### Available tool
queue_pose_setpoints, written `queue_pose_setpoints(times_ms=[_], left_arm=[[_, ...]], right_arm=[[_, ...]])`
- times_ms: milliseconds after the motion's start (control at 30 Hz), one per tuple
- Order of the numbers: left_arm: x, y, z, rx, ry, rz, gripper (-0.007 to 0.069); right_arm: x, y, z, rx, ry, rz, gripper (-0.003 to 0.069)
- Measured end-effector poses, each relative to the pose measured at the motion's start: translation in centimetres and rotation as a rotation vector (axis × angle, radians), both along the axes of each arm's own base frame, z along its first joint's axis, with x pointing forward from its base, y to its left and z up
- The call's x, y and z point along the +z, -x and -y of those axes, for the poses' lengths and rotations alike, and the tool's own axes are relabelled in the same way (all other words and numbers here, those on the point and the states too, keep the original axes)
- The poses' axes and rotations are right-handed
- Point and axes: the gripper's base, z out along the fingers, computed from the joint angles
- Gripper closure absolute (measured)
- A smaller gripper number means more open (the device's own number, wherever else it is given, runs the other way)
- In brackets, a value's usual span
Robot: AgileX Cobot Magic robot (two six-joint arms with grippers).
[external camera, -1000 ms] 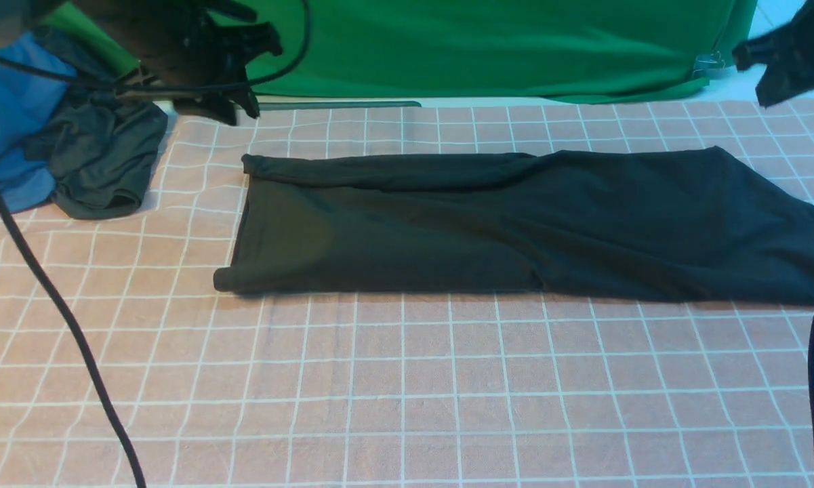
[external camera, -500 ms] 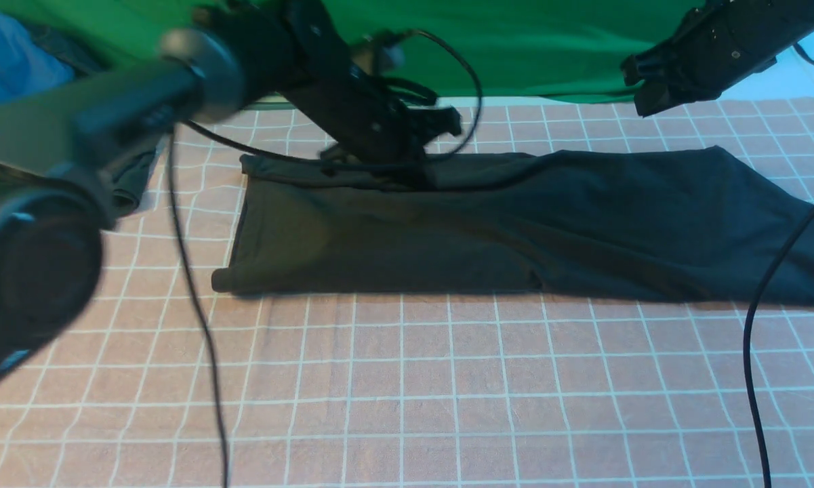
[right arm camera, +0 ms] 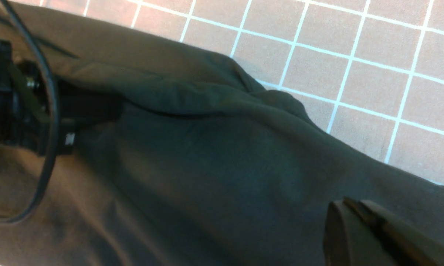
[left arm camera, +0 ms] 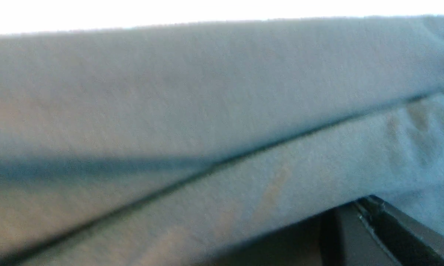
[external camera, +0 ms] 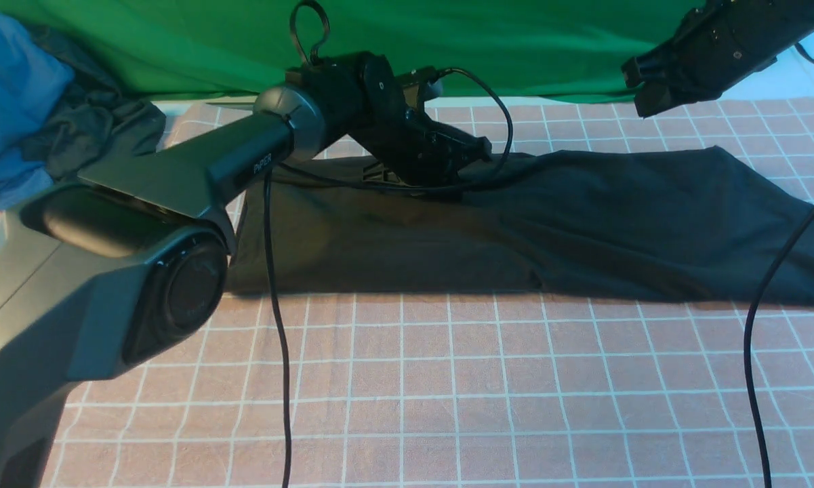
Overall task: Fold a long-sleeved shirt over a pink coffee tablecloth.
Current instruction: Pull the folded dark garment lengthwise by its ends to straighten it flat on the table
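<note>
The long-sleeved shirt [external camera: 617, 224] lies as a long black band across the pink coffee tablecloth [external camera: 447, 393], print hidden. My left arm reaches over its left half, and my left gripper [external camera: 447, 177] sits at the shirt's far edge near the middle, shut on the cloth. In the left wrist view the shirt's fabric [left arm camera: 207, 92] fills the picture right up to the closed tips [left arm camera: 369, 201]. The right wrist view shows the shirt [right arm camera: 207, 166] bunched into a raised fold by the left gripper [right arm camera: 111, 107]. My right gripper [external camera: 640, 91] hangs shut and empty above the shirt's far right part [right arm camera: 349, 207].
A blue garment [external camera: 7, 102] and a smaller dark grey one [external camera: 102, 129] are heaped at the far left. A green cloth [external camera: 515, 47] hangs along the back. Black cables [external camera: 278, 339] [external camera: 759, 325] dangle over the near tablecloth.
My left arm swung in from the far left to the shirt's far edge and its jaws closed there. The right arm came in from the right, then stayed still.
</note>
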Motion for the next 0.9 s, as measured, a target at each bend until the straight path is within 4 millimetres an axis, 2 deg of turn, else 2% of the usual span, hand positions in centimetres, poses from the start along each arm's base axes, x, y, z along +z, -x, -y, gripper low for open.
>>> queue_pose_setpoints(times_ms=[100,267,300,367,433,600,800,900], left_arm=[[-0.1,-0.7,-0.3,0.014,-0.028,0.081,0.0611],[0.2,-2.4,-1.9,0.108,0.005,0.169,0.0611],[0.8,-2.9,-2.9,0.127,0.008,0.161,0.0611],[1.6,-3.1,-3.6,0.133,0.008,0.132,0.0611],[2.7,-2.7,-4.6,0.115,-0.021,0.031,0.0611],[6.1,-1.0,-5.6,0.05,-0.135,-0.108,0.0611],[13.3,1.3,-6.6,0.07,-0.146,-0.018,0.0611],[15.0,3.5,-7.3,0.076,-0.154,-0.047,0.0611]], right_arm=[[0.0,0.0,0.0,0.001,0.0,-0.003,0.062],[0.0,0.1,0.0,0.002,-0.002,-0.007,0.062],[-0.1,0.1,0.0,0.003,-0.002,-0.013,0.062],[-0.1,0.2,0.0,0.007,-0.001,-0.022,0.062],[-0.2,0.3,-0.1,0.02,0.004,-0.04,0.062],[-0.3,1.2,0.4,0.064,0.036,-0.118,0.062],[1.5,3.4,4.1,0.019,0.055,-0.219,0.062],[1.8,5.0,6.0,-0.03,0.054,-0.242,0.062]])
